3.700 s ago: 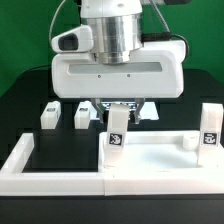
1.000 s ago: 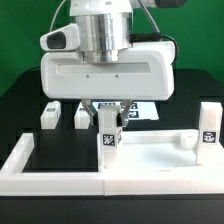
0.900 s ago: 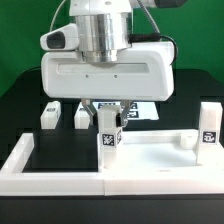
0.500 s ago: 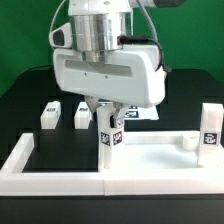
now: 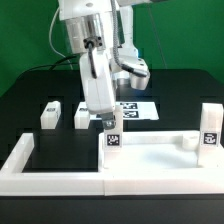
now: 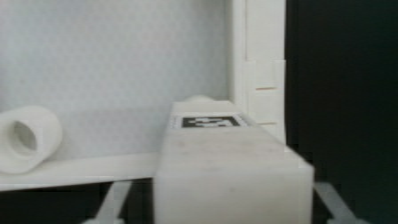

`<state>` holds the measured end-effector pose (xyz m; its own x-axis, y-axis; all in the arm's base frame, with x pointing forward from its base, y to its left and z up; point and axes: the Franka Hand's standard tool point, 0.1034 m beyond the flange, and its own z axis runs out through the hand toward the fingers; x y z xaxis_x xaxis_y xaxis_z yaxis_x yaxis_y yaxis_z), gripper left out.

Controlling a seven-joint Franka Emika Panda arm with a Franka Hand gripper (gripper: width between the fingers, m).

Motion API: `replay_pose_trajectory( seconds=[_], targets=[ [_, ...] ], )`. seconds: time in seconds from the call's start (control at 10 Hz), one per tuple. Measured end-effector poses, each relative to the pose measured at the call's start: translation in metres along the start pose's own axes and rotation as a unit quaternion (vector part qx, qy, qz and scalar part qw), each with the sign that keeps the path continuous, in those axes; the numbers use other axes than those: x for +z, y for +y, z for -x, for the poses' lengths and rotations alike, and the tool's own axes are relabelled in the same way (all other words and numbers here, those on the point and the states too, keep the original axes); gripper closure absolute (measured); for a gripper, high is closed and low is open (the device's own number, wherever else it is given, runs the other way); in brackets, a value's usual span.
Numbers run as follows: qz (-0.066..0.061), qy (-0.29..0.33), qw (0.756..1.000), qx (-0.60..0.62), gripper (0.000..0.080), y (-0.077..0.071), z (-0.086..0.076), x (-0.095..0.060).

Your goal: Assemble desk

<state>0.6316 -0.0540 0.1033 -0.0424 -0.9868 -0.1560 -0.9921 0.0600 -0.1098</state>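
Now the claw [image 5: 108,122] has twisted sideways, letting go of the leg [image 5: 112,139]

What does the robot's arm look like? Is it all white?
Mostly white. The arm has a silvery-grey wrist above a flat, smooth white gripper. Black cables run behind it, and a small white-and-grey camera box is fixed to its side.

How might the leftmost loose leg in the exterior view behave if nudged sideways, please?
The leg looks a squat, solid block, so probably stiff and light. It sits low on the black table, so it would likely slide rather than tip or roll.
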Motion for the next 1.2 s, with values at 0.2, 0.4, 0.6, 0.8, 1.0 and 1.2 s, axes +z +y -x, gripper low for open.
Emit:
replay_pose_trajectory(
  seconds=[0.2,0.4,0.6,0.8,1.0,1.2],
  targets=[
    [0.004,0.005,0.997,-0.074,0.0349,0.0,0.002,0.002],
    [0.016,-0.003,0.968,-0.249,0.0221,0.001,0.014,0.004],
    [0.015,-0.002,0.957,-0.29,0.0152,0.001,0.012,0.004],
    [0.016,-0.002,0.933,-0.36,0.015,0.001,0.012,0.004],
    [0.036,0.003,0.843,-0.537,0.015,0.005,0.013,0.007],
    [0.048,-0.009,0.809,-0.586,0.015,0.01,0.013,0.011]
  ],
)
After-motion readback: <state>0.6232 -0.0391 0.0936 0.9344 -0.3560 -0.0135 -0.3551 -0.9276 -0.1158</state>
